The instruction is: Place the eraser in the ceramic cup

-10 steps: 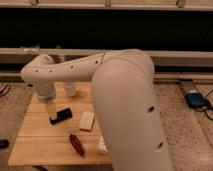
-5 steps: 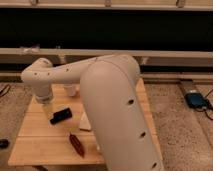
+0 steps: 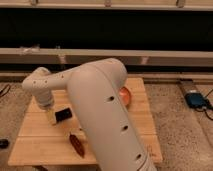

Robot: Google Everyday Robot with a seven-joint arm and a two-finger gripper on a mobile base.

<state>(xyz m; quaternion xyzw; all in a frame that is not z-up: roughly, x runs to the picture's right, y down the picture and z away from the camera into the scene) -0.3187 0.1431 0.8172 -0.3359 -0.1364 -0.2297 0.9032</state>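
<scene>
the eraser (image 3: 63, 114) is a small flat black rectangular block, turned at a slant, on the left part of the wooden table (image 3: 35, 145), with the gripper (image 3: 50, 117) just at its left end

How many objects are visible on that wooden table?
3: a black eraser beside the jaws at left, a dark red item near the front, an orange bowl partly behind the arm. Others may be hidden.
</scene>
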